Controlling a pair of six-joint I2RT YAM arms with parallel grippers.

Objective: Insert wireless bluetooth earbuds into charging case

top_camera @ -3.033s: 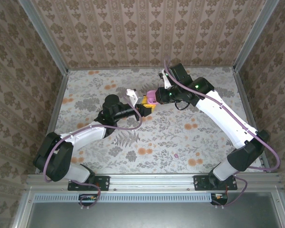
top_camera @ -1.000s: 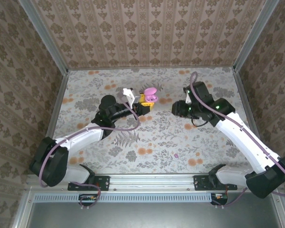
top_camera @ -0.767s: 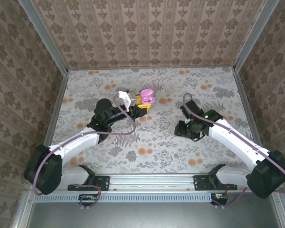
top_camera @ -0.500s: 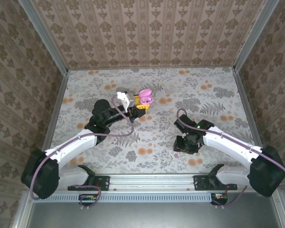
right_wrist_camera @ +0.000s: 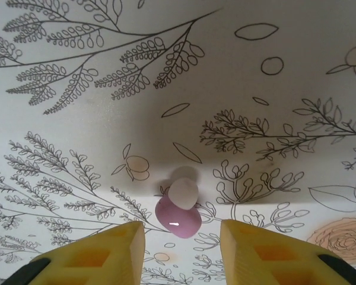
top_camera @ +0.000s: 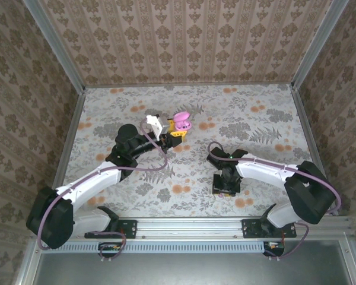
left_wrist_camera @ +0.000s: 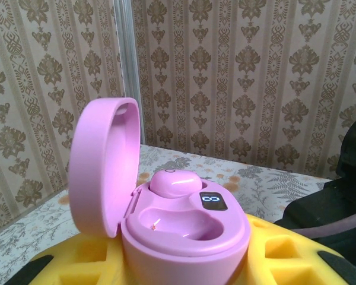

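Well toward the near edge from the charging case (top_camera: 182, 122), and to its right, the right gripper (right_wrist_camera: 179, 233) now hangs low over the table (top_camera: 273, 119), having swung down from beside the case in the last few seconds. Its yellow fingers stand apart. The loose earbud (right_wrist_camera: 178, 217), pink with a pale tip, lies between them, untouched. The left gripper (top_camera: 177, 131) stays clamped on the open case, where a seated earbud (left_wrist_camera: 172, 181) rests beside an empty socket (left_wrist_camera: 178, 221). Picking up the second bud looks like the next step.
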